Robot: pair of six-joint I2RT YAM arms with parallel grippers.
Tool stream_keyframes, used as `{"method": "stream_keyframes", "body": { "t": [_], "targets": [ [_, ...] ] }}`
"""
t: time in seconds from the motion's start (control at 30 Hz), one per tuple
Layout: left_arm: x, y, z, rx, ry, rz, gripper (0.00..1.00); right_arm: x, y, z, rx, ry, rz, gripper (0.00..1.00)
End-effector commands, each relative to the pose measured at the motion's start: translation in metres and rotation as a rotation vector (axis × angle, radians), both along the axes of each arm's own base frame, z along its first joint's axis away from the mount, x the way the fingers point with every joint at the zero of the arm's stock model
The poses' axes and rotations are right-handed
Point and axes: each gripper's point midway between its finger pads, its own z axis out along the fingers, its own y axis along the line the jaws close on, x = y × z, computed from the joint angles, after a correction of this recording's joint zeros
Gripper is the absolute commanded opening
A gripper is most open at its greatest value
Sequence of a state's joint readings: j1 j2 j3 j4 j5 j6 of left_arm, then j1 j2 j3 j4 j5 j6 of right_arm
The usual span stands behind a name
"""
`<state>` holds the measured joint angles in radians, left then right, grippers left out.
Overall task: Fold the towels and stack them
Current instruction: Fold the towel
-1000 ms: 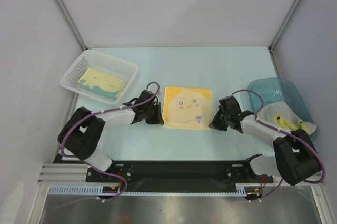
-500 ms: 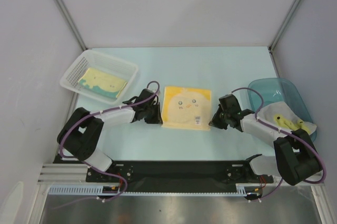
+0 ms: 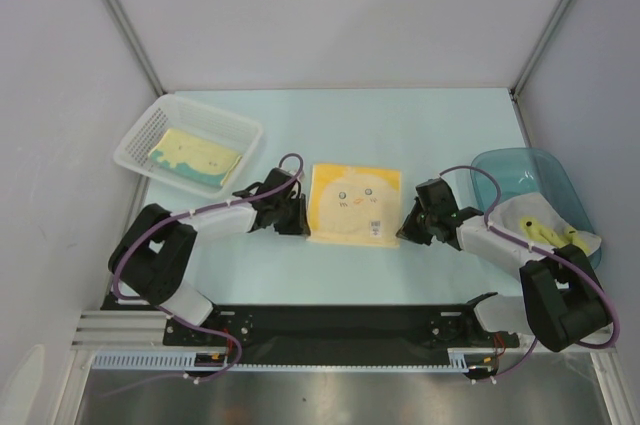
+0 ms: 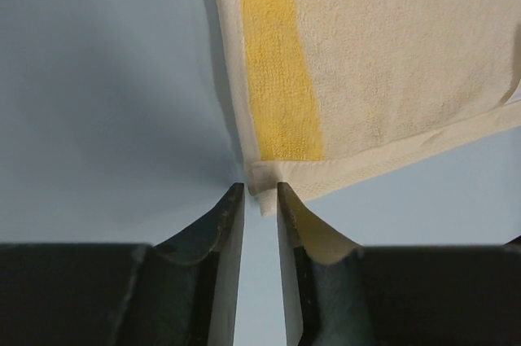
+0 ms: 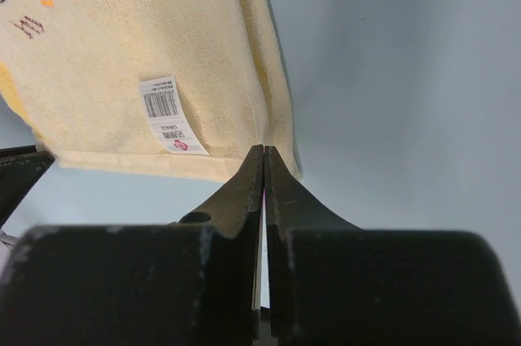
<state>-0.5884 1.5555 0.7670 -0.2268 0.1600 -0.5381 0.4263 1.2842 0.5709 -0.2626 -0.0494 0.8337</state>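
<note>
1. The pale yellow terry towel with a cartoon chick face [image 3: 355, 204] lies flat at mid-bench, between your two claws.
2. Left claw [image 4: 260, 186]: your jaws stand narrowly apart, low over the pale blue bench [image 3: 400, 135]. The towel's near-left corner sits right at the mouth of the gap, with its hem tip just between the fingertips. Neither pad visibly presses it.
3. Right claw [image 5: 263, 151]: your jaws are fully together. Their tips meet on the towel's right-hand edge, just beside the near-right corner and near the white barcode label [image 5: 167, 114]. You cannot tell whether any cloth is caught between them.
4. A second towel, yellow with a teal edge [image 3: 195, 157], lies in the white mesh basket [image 3: 135, 140], well apart from both claws.
</note>
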Motion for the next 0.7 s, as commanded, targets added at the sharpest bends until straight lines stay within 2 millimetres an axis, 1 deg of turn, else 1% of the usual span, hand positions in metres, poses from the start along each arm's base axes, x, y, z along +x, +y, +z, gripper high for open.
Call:
{"method": "stream_keyframes", "body": {
  "t": [0.0, 0.03, 0.07, 0.17, 0.27, 0.4, 0.57, 0.67],
  "targets": [
    [0.013, -0.007, 0.016, -0.019, -0.051, -0.01, 0.27, 0.011, 0.005, 0.009, 0.008, -0.048, 0.008, 0.0],
    [0.014, -0.008, 0.018, -0.024, -0.053, -0.012, 0.22, 0.011, 0.005, 0.009, 0.008, -0.048, 0.008, 0.0],
    [0.014, -0.009, 0.018, -0.026, -0.054, -0.013, 0.13, 0.011, 0.005, 0.009, 0.008, -0.048, 0.008, 0.0],
    [0.014, -0.01, 0.016, -0.026, -0.05, -0.014, 0.0, 0.011, 0.005, 0.008, 0.011, -0.047, 0.01, 0.0],
    [0.013, -0.009, 0.014, -0.022, -0.045, -0.014, 0.0, 0.012, 0.006, 0.008, 0.01, -0.047, 0.013, 0.0],
    [0.014, -0.007, 0.018, -0.014, -0.051, -0.011, 0.0, 0.013, 0.005, 0.009, 0.004, -0.054, 0.015, 0.0],
    [0.019, -0.006, 0.032, -0.004, -0.079, -0.006, 0.0, 0.017, 0.003, 0.015, -0.016, -0.07, 0.023, 0.0],
    [0.019, -0.006, 0.037, 0.006, -0.08, -0.006, 0.01, 0.018, 0.002, 0.019, -0.02, -0.085, 0.023, 0.0]
  ]
}}
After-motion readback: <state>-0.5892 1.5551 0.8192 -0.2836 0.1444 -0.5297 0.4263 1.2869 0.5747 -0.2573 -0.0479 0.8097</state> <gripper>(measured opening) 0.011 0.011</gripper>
